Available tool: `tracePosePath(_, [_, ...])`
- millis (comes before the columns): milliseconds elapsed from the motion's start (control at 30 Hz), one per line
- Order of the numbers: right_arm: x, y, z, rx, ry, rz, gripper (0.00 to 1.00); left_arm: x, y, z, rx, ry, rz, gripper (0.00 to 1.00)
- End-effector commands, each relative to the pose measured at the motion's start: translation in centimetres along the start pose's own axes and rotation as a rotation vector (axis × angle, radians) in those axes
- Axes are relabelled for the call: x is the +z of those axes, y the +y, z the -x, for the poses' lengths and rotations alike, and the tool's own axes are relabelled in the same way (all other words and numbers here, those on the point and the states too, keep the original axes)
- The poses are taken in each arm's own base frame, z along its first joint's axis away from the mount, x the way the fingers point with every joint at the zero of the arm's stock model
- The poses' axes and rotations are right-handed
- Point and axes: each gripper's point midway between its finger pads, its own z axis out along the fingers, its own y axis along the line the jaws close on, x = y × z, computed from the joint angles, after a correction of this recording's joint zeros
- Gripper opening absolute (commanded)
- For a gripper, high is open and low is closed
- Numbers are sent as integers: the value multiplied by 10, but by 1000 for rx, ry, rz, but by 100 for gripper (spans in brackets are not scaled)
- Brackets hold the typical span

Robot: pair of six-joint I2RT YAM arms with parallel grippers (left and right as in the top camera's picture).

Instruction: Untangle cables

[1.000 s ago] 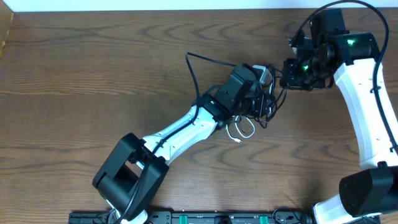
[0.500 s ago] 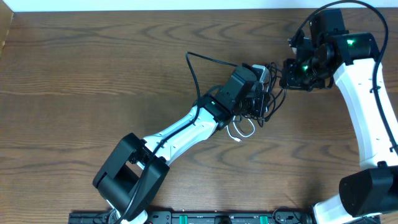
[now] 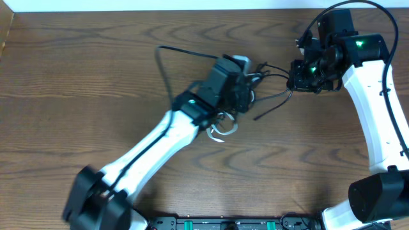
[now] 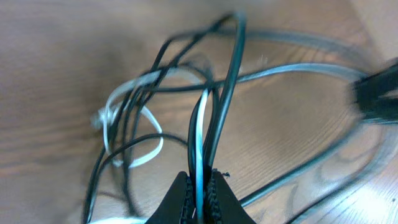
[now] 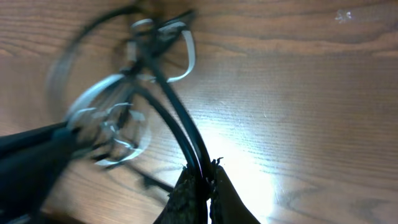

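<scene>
cables [image 4: 231, 74] bunched mid-table [image 3: 96, 64], strung between both hands | left hand [image 4: 198, 186] clamped on white cable [image 4: 200, 124] plus black strands | right hand [image 5: 205, 177] pinching black cable [image 5: 183, 124] | light, limp, slick, likely to snag; best gripped on one strand near a plug

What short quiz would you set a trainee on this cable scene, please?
1. True or false: the left gripper is open and holds nothing.
2. What does the right gripper clamp? A nothing; B a black cable; C a pen.
3. Fill in: seen from overhead, the pale loop beside the left arm is the ____ cable.

Key: 1 false, it is shut on the cables. 2 B. 3 white cable.
</scene>
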Motion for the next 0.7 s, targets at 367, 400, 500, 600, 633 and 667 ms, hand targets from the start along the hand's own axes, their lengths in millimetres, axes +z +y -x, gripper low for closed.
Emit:
tracePosePath(367, [11,-70,-10,163,32,-88,1,-150,107,68,-153,-275,261,7])
tracePosePath(400, [9,-75,-9,179,27,-86,1,-153,116,66,-171,-269,281,7])
tracePosePath(500, [4,-87,-6,221,10,-54,1,-160,136,59,-216,-250,325,8])
tracePosePath(600, [2,-82,-6,192,9,25,1,-160,138,56,-223,-239,325,8])
tracePosePath(633, [2,-81,-7,190,13,26,1,-159,136,56,-220,-237,321,8])
tracePosePath(667, [2,-81,-9,189,19,25,2,-158,134,55,-216,-233,317,8])
